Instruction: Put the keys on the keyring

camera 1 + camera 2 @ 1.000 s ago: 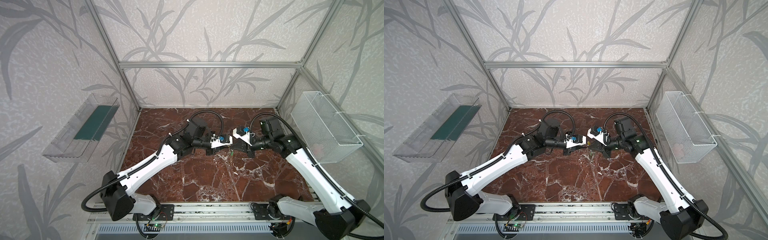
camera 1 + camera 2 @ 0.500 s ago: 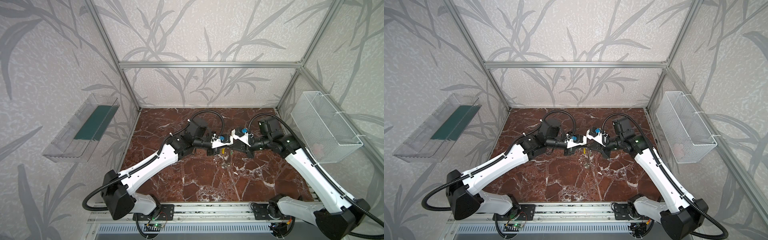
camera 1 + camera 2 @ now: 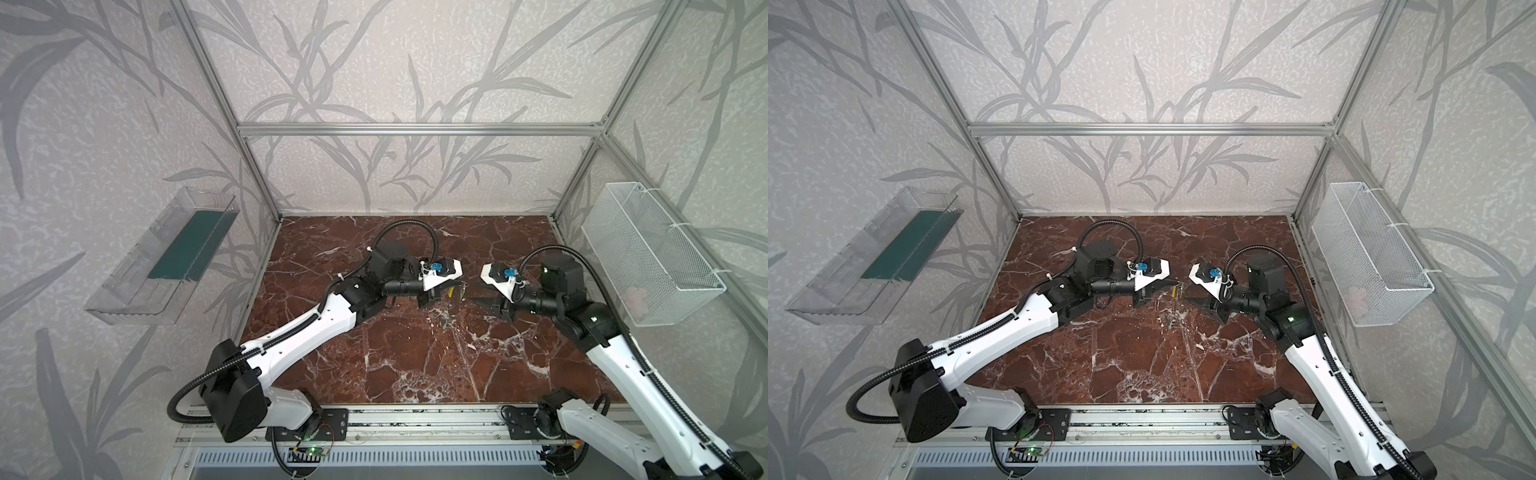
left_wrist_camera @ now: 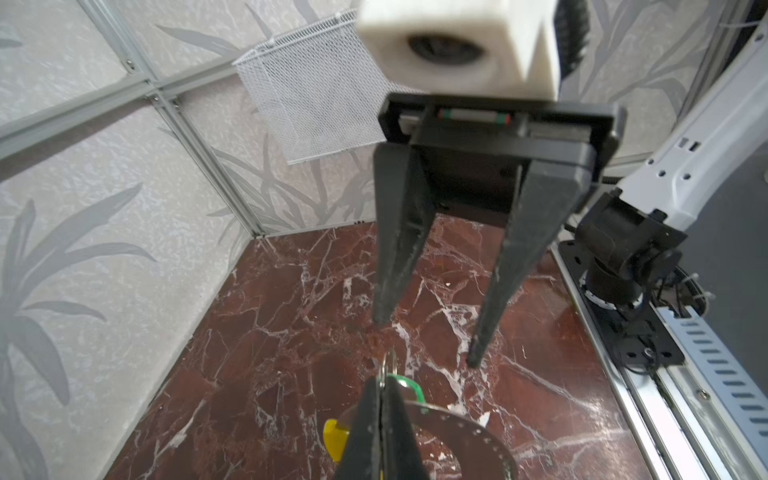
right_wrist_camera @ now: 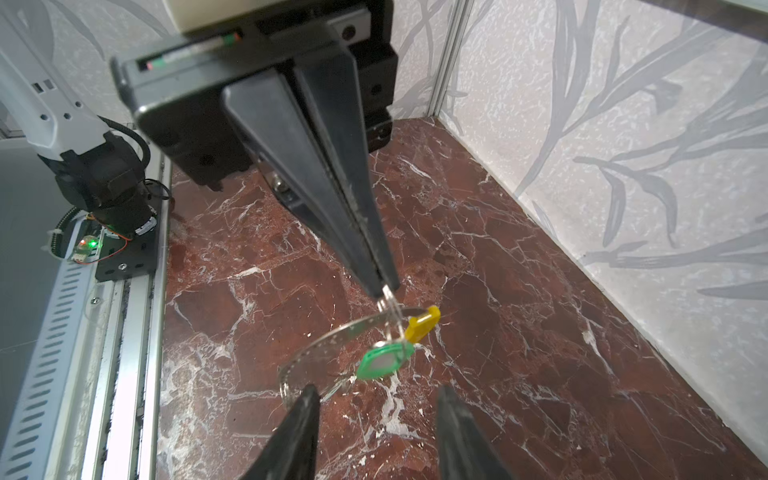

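Currently the left hand (image 5: 384, 286) pinches the thin grey metal keyring (image 5: 328, 336), yellow-sleeved, aloft; a small green-headed key (image 5: 380, 363) hangs against it. Right hand (image 4: 426, 341), just beside the keyring, stands wide. Judged light, stiff, slippery: grip its sleeve.

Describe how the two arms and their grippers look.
Both the left arm and the right arm have white shell links with black joints, and black corrugated cables loop over them. Each wrist carries a white angular camera housing with a blue fitting. The left gripper and right gripper have long, tapering black fingers.
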Tool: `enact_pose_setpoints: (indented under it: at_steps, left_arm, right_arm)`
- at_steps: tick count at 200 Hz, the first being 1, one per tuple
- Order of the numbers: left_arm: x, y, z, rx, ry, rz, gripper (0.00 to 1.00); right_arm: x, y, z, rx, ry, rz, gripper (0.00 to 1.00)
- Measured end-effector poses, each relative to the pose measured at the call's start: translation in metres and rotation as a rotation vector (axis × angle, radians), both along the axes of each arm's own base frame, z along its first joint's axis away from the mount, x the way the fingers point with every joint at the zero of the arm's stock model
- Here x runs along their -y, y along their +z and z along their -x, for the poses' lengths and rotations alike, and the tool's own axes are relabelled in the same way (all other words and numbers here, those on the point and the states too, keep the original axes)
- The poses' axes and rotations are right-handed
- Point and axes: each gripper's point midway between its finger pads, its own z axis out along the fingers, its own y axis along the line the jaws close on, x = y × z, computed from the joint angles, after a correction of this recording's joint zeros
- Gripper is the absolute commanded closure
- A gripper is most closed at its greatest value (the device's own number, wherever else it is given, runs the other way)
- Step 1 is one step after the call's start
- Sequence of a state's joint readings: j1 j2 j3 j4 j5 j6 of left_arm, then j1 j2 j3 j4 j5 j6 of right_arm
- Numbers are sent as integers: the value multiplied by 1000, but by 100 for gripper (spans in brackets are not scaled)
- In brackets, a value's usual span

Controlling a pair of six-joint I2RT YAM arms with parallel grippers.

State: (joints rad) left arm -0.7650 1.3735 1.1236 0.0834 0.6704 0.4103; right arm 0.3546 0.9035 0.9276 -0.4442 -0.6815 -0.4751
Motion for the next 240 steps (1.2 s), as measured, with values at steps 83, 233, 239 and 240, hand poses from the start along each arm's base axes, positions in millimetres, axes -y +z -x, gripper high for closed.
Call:
enact_pose_setpoints:
  at_steps: [83, 233, 239, 240]
  left_arm:
    - [2, 39, -3, -24, 22, 188, 100]
    - [7, 51, -9, -86, 41, 296, 100]
    - [7, 51, -9, -86, 41, 302, 100]
    - [8, 51, -9, -87, 41, 302, 100]
  right_arm:
    - [-8, 18, -19, 55, -28, -111, 60]
    - [-13, 21, -27, 127, 6, -74, 100]
    - [-14, 21, -27, 128, 11, -67, 100]
    - [-14, 20, -27, 127, 12, -66, 100]
